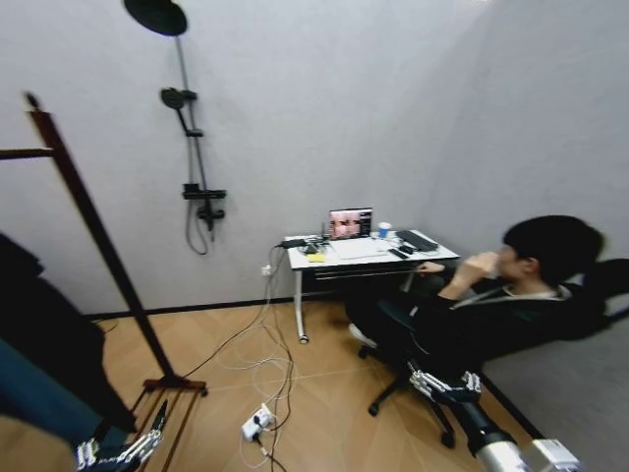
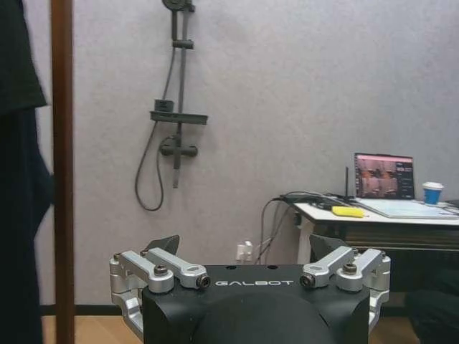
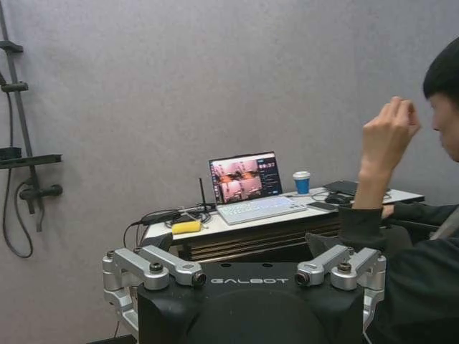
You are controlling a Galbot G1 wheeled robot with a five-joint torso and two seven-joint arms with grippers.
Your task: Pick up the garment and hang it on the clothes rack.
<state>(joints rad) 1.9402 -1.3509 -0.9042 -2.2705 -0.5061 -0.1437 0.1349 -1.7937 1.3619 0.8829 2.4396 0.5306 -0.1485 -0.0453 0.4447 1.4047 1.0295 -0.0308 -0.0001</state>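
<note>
The clothes rack (image 1: 98, 246) stands at the left, a dark reddish-brown slanting post with a rail end (image 1: 22, 153) and a foot on the floor; its post (image 2: 62, 172) also shows in the left wrist view. Black garment fabric (image 1: 44, 324) hangs at the left edge beside the rack, above dark blue cloth (image 1: 39, 403); its hanger is hidden. The same black fabric (image 2: 18, 57) shows in the left wrist view. My left gripper (image 1: 123, 450) is low by the rack's foot, open and empty (image 2: 244, 247). My right gripper (image 1: 442, 382) is low on the right, open and empty (image 3: 240, 244).
A person (image 1: 511, 295) sits in an office chair close to my right gripper, at a white desk (image 1: 369, 258) with a laptop (image 1: 351, 223). A power strip (image 1: 257, 423) and loose cables lie on the wooden floor. A shower fixture (image 1: 197, 147) is on the wall.
</note>
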